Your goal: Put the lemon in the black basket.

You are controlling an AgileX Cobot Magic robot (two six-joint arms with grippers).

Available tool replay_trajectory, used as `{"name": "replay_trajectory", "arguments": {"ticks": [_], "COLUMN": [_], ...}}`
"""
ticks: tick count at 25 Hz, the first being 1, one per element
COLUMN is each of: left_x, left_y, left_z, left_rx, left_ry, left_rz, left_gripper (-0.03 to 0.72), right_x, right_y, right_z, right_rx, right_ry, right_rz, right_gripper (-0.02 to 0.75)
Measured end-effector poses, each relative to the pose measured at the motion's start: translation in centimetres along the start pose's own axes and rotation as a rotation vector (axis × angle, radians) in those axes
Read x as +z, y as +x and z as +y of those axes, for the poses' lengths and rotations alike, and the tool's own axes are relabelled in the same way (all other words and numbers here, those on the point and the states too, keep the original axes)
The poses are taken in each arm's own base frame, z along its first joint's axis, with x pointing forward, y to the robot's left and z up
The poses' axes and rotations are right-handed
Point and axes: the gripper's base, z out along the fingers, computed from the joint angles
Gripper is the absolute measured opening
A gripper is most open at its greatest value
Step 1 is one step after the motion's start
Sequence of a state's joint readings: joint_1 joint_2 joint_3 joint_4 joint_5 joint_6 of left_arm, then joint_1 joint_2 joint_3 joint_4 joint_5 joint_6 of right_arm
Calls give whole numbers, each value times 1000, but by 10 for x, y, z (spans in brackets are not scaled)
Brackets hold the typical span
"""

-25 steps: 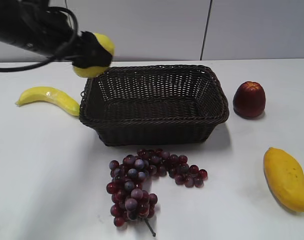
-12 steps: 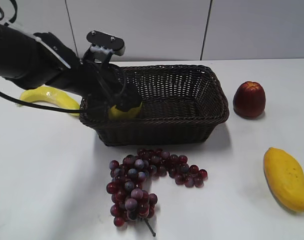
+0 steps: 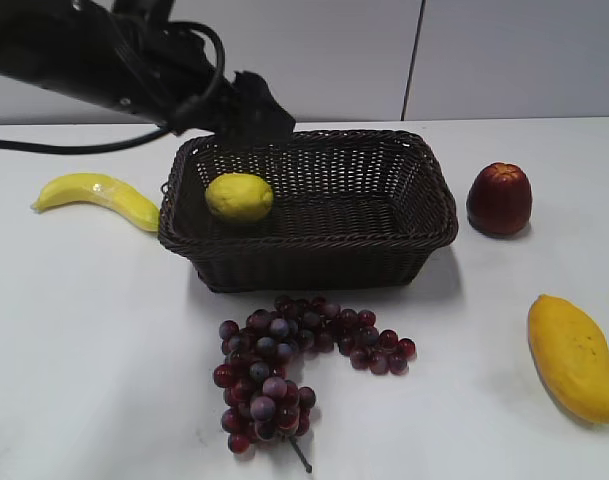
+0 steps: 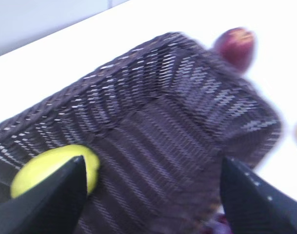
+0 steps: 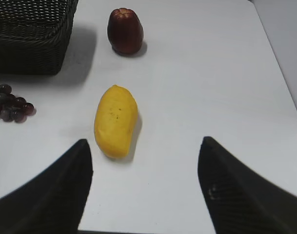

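Observation:
The lemon (image 3: 239,197) lies free on the floor of the black basket (image 3: 404,232), at its left end. It also shows in the left wrist view (image 4: 53,166), partly behind the left finger, inside the basket (image 4: 187,112). My left gripper (image 3: 259,108) is open and empty, raised over the basket's back left rim; in its wrist view (image 4: 153,187) the jaws stand wide apart. My right gripper (image 5: 144,183) is open and empty over the bare table, near the mango, and is out of the exterior view.
A banana (image 3: 96,196) lies left of the basket. A bunch of dark grapes (image 3: 284,365) lies in front of it. A dark red fruit (image 3: 499,198) stands to its right and a mango (image 3: 574,355) lies at the front right, also in the right wrist view (image 5: 115,120).
The left gripper lowered the lemon into the basket, let it go, and has risen up and back. The lemon now rests in the basket.

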State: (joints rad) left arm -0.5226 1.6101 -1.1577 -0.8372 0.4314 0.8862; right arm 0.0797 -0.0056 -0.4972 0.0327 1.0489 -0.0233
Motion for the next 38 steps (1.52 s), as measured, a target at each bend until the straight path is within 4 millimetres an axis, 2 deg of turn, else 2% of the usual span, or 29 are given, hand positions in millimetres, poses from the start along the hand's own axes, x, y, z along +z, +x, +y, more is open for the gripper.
{"name": "replay_trajectory", "arguments": {"ticks": [3,7,12,17,20,24,29,34,38], "left_x": [-37,-79,-129,-171,-194,-223,-251,-276,-283], "left_y": [-5,4,29,65,95,146,192,219,229], "left_z": [-8,-9,-1,2,-6,-31,-64,-87,-94], "left_rx": [6,-6,-127,-244,-295,-305,-274,-210,-186], "left_ry": [31,-23,-213,-362,-398,-430,-437,-470,-482], "left_rz": [38,204,487,553,541,473,267,28,-57], "left_gripper": [639,620,602,579,578,591,651,661,661], "right_x": [0,0,0,0,0,0,0,0,0], "right_y": [0,0,0,0,0,0,0,0,0], "right_z": [0,0,0,0,0,0,0,0,0], "right_rx": [0,0,0,0,0,0,0,0,0], "right_ry": [0,0,0,0,0,0,0,0,0], "right_rz": [0,0,0,0,0,0,0,0,0], "right_gripper": [555,555,555,555,555,555,555,555,555]}}
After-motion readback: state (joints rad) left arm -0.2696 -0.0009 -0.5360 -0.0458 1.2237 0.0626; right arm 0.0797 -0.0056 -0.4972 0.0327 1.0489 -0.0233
